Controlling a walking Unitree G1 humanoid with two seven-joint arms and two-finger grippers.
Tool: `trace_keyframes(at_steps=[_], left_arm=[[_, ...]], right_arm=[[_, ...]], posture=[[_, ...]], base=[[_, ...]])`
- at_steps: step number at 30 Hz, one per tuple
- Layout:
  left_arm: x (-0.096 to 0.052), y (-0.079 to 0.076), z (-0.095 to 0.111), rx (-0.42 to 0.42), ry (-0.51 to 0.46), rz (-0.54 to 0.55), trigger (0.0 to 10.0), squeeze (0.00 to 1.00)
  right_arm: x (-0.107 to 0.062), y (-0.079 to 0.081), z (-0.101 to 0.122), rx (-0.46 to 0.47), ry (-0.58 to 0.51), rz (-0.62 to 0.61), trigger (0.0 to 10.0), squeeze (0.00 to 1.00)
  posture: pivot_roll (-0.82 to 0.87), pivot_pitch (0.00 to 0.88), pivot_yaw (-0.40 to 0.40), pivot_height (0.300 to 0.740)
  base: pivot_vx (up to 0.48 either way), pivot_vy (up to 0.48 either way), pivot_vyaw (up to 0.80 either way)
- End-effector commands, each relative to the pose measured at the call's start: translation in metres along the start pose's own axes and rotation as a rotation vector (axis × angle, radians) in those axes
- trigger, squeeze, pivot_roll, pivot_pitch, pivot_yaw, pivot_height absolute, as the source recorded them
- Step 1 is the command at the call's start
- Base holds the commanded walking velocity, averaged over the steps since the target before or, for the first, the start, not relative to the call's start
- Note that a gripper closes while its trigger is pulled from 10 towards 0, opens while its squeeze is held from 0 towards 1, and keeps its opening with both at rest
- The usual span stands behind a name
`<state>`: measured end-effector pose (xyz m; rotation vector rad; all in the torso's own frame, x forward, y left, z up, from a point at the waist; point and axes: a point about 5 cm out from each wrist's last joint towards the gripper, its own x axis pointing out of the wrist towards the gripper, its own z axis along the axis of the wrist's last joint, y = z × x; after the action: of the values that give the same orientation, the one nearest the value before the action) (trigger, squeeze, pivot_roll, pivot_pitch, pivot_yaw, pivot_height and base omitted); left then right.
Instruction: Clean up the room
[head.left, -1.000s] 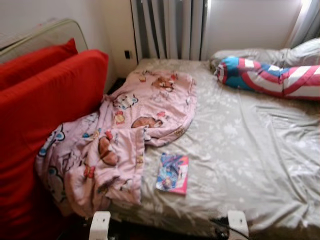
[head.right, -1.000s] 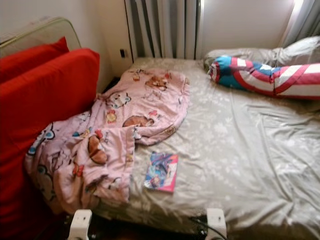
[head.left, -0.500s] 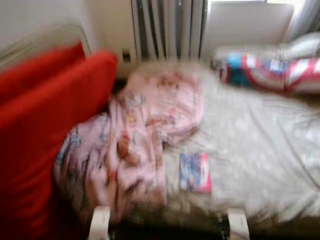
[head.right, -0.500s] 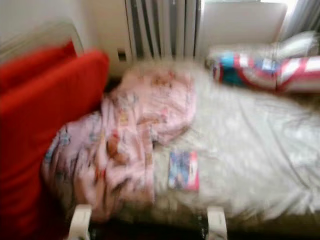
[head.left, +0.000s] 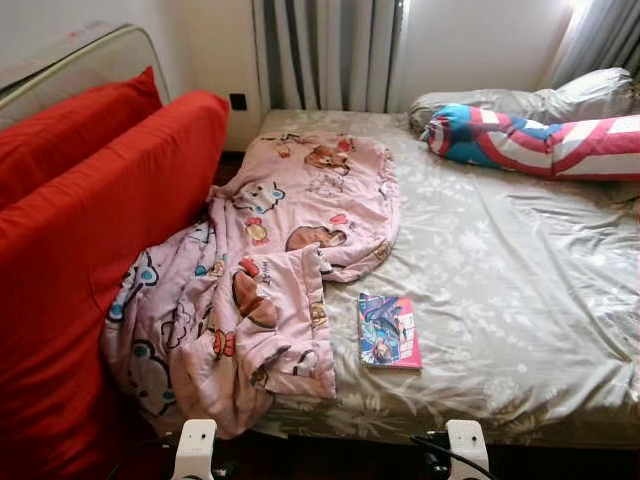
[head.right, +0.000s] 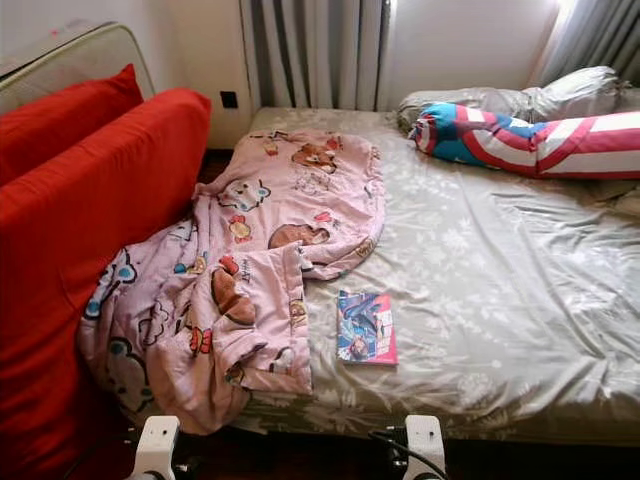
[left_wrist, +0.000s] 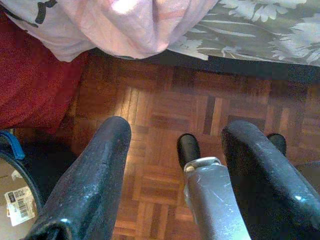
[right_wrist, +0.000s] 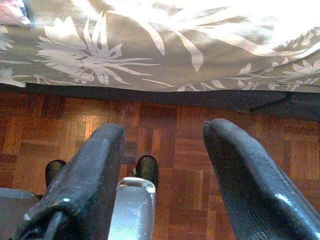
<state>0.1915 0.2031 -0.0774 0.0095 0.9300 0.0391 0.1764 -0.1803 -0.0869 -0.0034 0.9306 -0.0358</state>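
Left eye view: the book (head.left: 389, 331) is lying flat on the bed (head.left: 520, 290), near its front edge. Its long axis is running away from the robot, toward the head of the bed. The pink blanket (head.left: 262, 270) is lying crumpled just beside the book, on the left-arm side, with one corner hanging over the bed's edge. Red cushions (head.left: 90, 240) are standing farther out on that side. A striped pillow (head.left: 540, 140) is resting at the far end, well apart from the book.

Right eye view: the same layout is showing. The book is lying ahead of the robot, between the lines of the two arms. The right arm is judged marginally nearer, and its path is free of the blanket.

Left wrist view: the left tool (left_wrist: 175, 165) is hanging low over the parquet floor (left_wrist: 165, 115), fingers spread wide, holding nothing. The blanket corner and the bed edge are lying ahead of and above the fingertips.

Right wrist view: the right tool (right_wrist: 165, 160) is also hanging over the floor, fingers spread wide and empty. The bed edge is lying directly ahead of the fingertips and above them.

Judgement: either tool is needing to rise and reach forward over the bed edge. A grip across the book's short side is fitting the long axis as it lies.
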Motion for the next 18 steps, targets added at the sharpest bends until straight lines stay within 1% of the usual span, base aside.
trace_keyframes(at_steps=[1,4,6,7,18], left_arm=[[-0.0003,-0.0004,-0.0022,-0.015,0.008,-0.008,10.0,0.0],[-0.0003,-0.0004,-0.0022,-0.014,0.007,-0.01,10.0,0.0],[-0.0003,-0.0004,-0.0023,-0.013,0.007,-0.01,10.0,0.0],[-0.0003,-0.0005,-0.0023,-0.013,0.007,-0.01,10.0,0.0],[-0.0002,-0.0009,-0.002,-0.02,0.006,-0.011,10.0,0.0]], right_arm=[[0.0003,0.0007,0.0015,-0.017,-0.006,0.004,10.0,0.0],[0.0004,0.0022,0.0013,-0.022,-0.004,0.01,10.0,0.0],[0.0004,0.0026,0.0008,-0.009,-0.001,0.008,10.0,0.0],[0.0003,0.0025,0.0004,0.007,0.0,0.003,10.0,0.0],[0.0008,0.0025,0.004,0.009,-0.016,0.002,10.0,0.0]], posture=[[-0.1,0.0,0.011,0.74],[-0.1,0.0,0.011,0.74],[-0.1,0.0,0.011,0.74],[-0.1,0.0,0.011,0.74],[-0.1,0.0,0.007,0.74]], base=[[0.251,0.0,0.51],[0.3,0.0,0.8],[0.356,0.0,0.8],[0.356,0.0,0.0],[0.338,0.0,0.0]])
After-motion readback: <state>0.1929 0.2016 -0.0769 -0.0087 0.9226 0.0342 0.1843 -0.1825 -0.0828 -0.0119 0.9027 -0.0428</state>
